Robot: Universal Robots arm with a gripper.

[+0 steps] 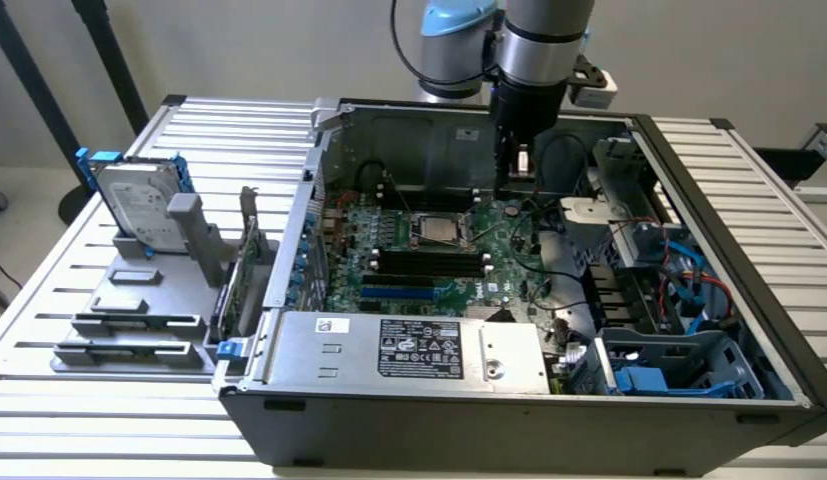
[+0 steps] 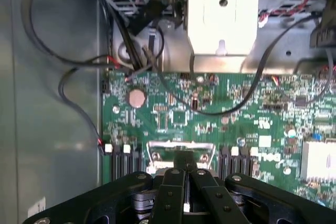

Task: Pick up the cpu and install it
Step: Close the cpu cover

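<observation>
— Gripper [image 2: 185, 170] hangs low inside the computer case [image 1: 733, 200], fingers pressed shut, nothing seen between them. Why?
— Probably to make a slim tip. The cpu [image 1: 437, 230] lies flat in its socket [image 2: 157, 150], mid-board, towards the case's back wall.

We find an open computer case [image 1: 520, 420] lying on a slatted table [image 1: 66, 420]. Inside, the motherboard [image 1: 373, 225] lies flat, the power supply [image 1: 413, 345] before it and a drive cage [image 1: 680, 360] at the exterior view's right. The gripper [image 1: 509, 185] hangs over the board near the socket [image 1: 440, 230]. Outside the case, at the exterior view's left, a hard drive [image 1: 133, 205] stands upright in a rack [image 1: 133, 330].
</observation>
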